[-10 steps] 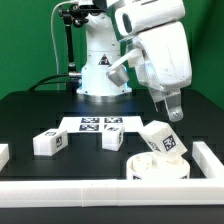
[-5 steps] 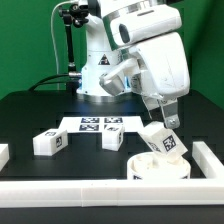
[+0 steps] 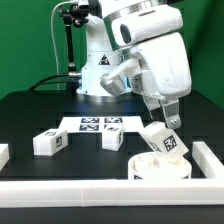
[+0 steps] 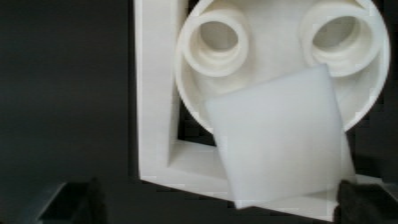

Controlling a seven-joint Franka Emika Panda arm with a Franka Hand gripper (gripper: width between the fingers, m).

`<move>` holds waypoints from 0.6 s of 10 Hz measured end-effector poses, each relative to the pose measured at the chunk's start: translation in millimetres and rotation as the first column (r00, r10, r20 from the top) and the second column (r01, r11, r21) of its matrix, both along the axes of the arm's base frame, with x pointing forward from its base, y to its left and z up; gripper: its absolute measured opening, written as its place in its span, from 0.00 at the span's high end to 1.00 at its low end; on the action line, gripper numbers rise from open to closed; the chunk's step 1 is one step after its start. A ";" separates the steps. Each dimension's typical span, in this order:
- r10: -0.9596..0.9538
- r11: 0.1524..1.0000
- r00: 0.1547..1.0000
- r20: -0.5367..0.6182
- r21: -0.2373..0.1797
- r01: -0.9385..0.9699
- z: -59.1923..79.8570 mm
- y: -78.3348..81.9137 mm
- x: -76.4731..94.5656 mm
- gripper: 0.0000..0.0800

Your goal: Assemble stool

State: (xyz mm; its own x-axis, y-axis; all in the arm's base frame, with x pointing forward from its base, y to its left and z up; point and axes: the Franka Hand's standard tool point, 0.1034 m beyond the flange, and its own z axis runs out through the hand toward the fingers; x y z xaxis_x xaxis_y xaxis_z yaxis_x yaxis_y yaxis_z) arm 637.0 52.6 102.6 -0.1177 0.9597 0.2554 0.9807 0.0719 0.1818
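Hand: your gripper [image 3: 170, 118] hangs over the near corner of the table [image 3: 30, 115] on the exterior view's right, jaws spread wide and pinching nothing.
Seat: round white disc [image 3: 150, 170], flat in that same corner, tucked against the white rail [image 3: 100, 190] that runs along the near edge; the wrist view shows you two round sockets in its face.
Leg on seat: white block [image 3: 163, 140] with a tag, standing tilted on the disc, just under the hand; whether a fingertip touches it, you cannot tell.
Loose legs: one [image 3: 48, 142] towards the exterior view's left edge, one [image 3: 113, 140] mid-table, well apart.
Marker board: [image 3: 100, 124] flat, just behind the mid-table leg.
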 end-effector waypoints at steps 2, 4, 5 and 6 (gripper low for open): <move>0.004 1.000 1.000 -0.001 0.001 -0.004 -0.1 4.6 -0.5 0.19; 0.007 1.000 1.000 -0.001 0.001 -0.007 0.1 7.0 -0.8 0.50; 0.008 1.000 1.000 -0.002 0.002 -0.008 -0.5 7.4 -1.2 0.50; 0.008 1.000 1.000 -0.003 0.002 -0.008 -0.8 7.5 -1.4 0.71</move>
